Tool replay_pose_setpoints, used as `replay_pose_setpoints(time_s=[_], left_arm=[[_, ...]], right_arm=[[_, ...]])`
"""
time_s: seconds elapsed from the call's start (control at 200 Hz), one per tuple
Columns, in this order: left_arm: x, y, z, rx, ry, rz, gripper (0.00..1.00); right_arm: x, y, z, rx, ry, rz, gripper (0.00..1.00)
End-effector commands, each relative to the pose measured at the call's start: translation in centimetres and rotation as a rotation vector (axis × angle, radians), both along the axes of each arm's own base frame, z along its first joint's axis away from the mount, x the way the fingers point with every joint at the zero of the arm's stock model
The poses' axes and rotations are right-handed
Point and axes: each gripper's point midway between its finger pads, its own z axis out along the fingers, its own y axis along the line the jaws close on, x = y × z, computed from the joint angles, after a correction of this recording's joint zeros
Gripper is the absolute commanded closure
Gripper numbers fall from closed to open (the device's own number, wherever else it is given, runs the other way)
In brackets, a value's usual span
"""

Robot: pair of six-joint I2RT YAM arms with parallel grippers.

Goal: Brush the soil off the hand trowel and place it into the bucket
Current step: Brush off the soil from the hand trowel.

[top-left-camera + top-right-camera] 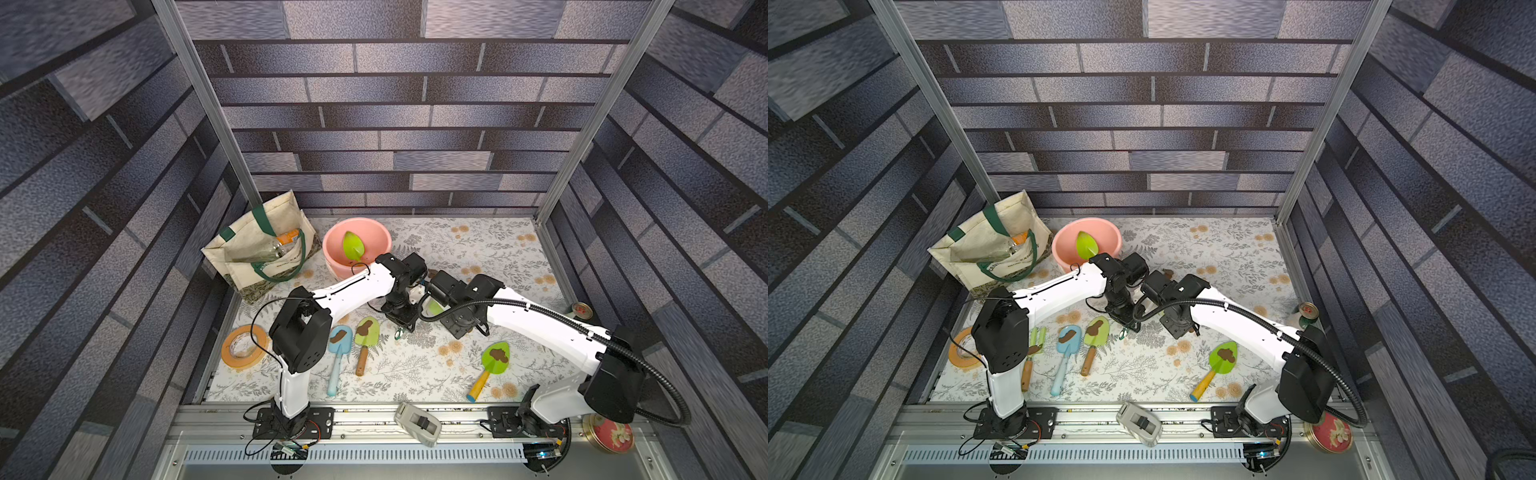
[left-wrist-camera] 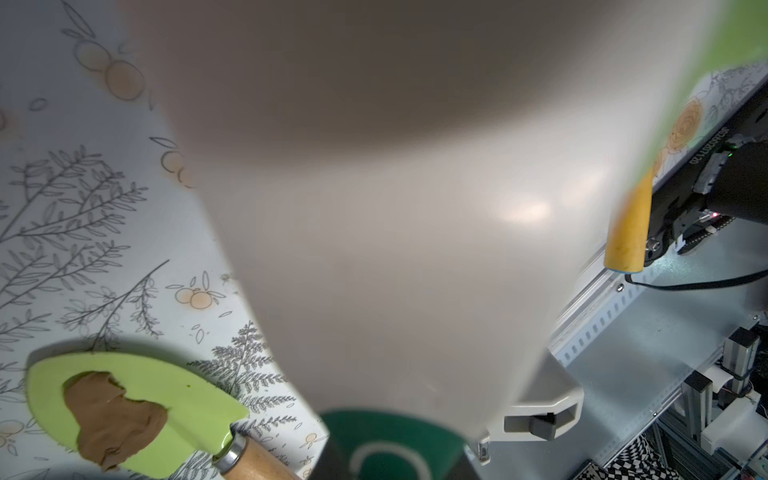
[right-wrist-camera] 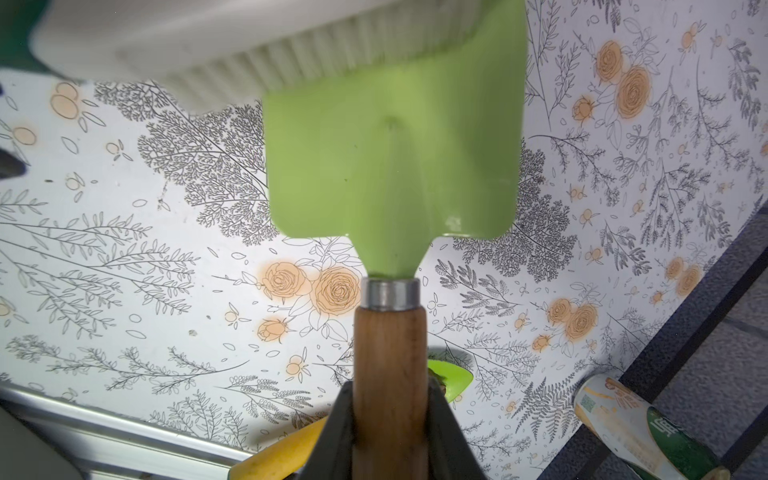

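The right claw (image 3: 390,419) is clamped tight on the wooden handle of a green hand trowel (image 3: 395,166), held above the middle of the worktop (image 3: 124,257). The left claw (image 1: 410,300) grips a cream brush (image 3: 199,50), its bristles resting against the far end of the blade. A brown blob of soil (image 2: 112,419) sits on a second trowel (image 2: 187,399) lying nearby. The bucket (image 1: 376,239) stands at the far side beside a tote bag (image 1: 253,249), with a leaf-shaped trowel (image 1: 353,246) inside.
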Motion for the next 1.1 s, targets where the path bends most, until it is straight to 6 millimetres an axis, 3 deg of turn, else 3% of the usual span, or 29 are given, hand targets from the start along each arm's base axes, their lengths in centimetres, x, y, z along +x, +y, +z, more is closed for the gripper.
replay_pose_setpoints(time_s=[0.0,0.256,0.501,0.646,0.782,0.892,1.012,1.097], left_arm=[[1.8,0.7,-0.2,0.051,-0.026,0.07,1.0],[4.7,1.4,-0.1,0.046,-0.069,0.135,1.0],[6.2,2.5,3.4,-0.035,-0.248,0.178,1.0],[6.4,3.5,5.3,-0.083,-0.344,0.204,1.0],[6.2,3.9,6.8,-0.137,-0.42,0.21,1.0],[6.5,4.2,8.0,-0.185,-0.499,0.23,1.0],[6.8,4.5,9.6,-0.254,-0.601,0.256,1.0],[7.3,4.4,11.4,-0.338,-0.694,0.272,1.0]], right_arm=[[0.0,0.0,0.9,0.015,-0.04,0.005,1.0],[-0.1,-0.6,1.5,0.035,-0.077,-0.023,1.0],[0.4,0.8,0.7,0.187,-0.019,-0.165,1.0],[2.1,1.9,1.6,0.345,0.011,-0.286,1.0],[4.2,2.5,4.1,0.568,0.038,-0.399,1.0],[6.1,4.3,7.8,0.913,0.126,-0.447,1.0],[7.8,5.5,12.2,1.283,0.281,-0.451,1.0],[8.3,6.0,13.8,1.412,0.409,-0.449,1.0]])
